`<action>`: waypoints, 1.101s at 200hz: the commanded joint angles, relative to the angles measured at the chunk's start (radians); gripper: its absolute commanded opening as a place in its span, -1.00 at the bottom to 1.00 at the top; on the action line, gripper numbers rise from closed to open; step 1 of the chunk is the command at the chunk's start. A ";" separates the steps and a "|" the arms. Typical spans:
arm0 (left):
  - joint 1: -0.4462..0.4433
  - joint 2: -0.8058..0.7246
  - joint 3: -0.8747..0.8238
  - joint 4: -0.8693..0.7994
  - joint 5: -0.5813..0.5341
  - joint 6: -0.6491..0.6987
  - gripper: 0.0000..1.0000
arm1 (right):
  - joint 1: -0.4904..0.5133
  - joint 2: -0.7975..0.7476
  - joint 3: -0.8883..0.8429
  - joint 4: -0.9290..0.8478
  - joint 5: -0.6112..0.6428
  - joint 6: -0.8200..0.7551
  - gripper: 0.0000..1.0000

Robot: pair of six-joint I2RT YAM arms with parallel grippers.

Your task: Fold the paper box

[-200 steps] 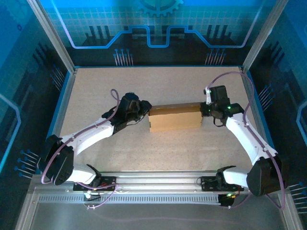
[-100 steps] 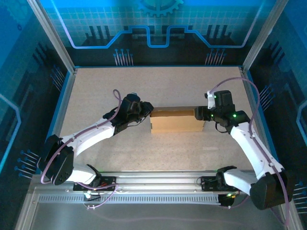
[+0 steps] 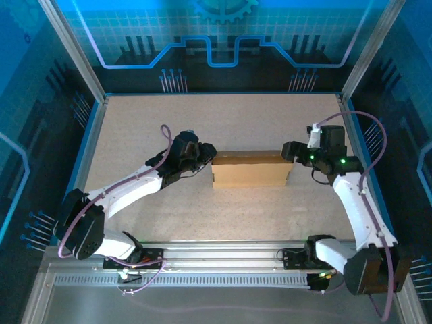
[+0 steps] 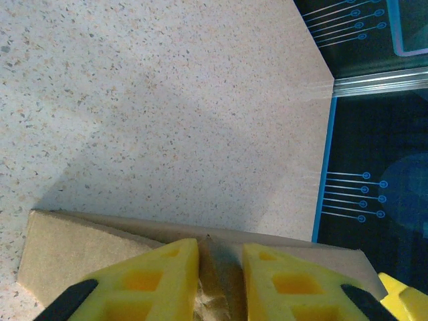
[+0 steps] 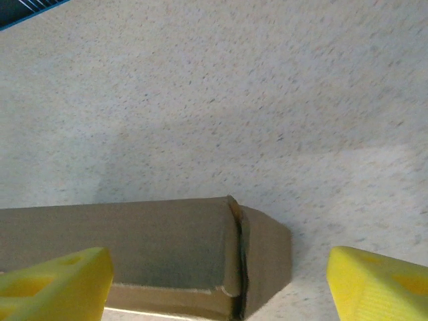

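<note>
Top external view: the left gripper (image 3: 206,154) stands at the left end of the paper box (image 3: 248,173). The box is already box-shaped and lies on the middle of the counter (image 3: 223,118), its long axis running left to right between the two arms. Left wrist view: the yellow fingers (image 4: 150,284) are set narrow with a ridge of the box's cardboard pinched between them, so this arm appears to hold the left end. At the box's right end, the right gripper (image 3: 290,150) hovers just beside the corner. Right wrist view shows its fingers (image 5: 57,281) spread wide, one to either side of that end, with no contact visible. The box lies ahead of and below those open fingers, and its end panel shows a loose seam at the corner. With one arm at each end, about equally near, the coming move likely turns on the right fingers working that loose end in along the long axis while the left end is held.
</note>
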 commanded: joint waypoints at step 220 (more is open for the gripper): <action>-0.055 0.066 -0.221 0.030 0.010 0.119 0.23 | -0.102 -0.013 -0.264 0.054 -0.149 0.029 -0.75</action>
